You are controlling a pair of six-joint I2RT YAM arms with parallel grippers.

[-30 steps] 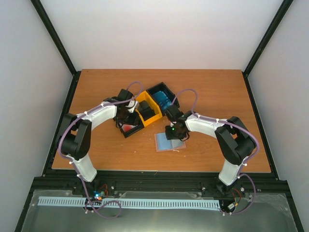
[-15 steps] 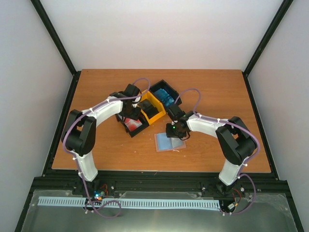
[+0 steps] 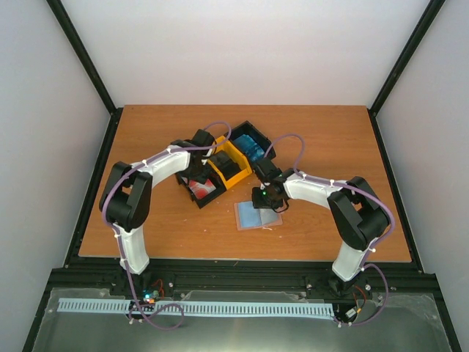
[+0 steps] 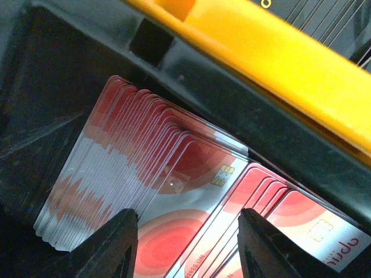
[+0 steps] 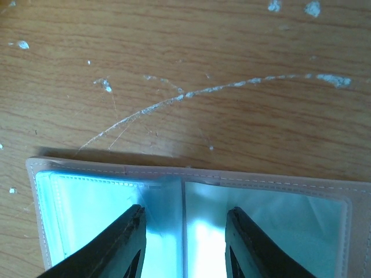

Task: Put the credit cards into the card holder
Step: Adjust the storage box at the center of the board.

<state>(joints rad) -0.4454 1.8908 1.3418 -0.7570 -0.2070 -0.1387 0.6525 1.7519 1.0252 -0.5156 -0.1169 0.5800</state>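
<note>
Space shows between my left fingers (image 4: 113, 246), which grip nothing and sit over a fanned stack of red-and-white credit cards (image 4: 168, 191); I cannot tell whether the tips touch them. Those cards stand in a black bin (image 3: 199, 193) near the middle of the desk (image 3: 330, 147), next to a yellow bin (image 3: 229, 163). My right fingers (image 5: 122, 246) are likewise parted and empty, straddling the centre fold of the card holder (image 5: 110, 172). It lies open and flat, translucent pockets up, just nearer the front edge than the bins. Blue cards (image 3: 249, 150) sit in a second black bin (image 3: 245, 130) farther back.
</note>
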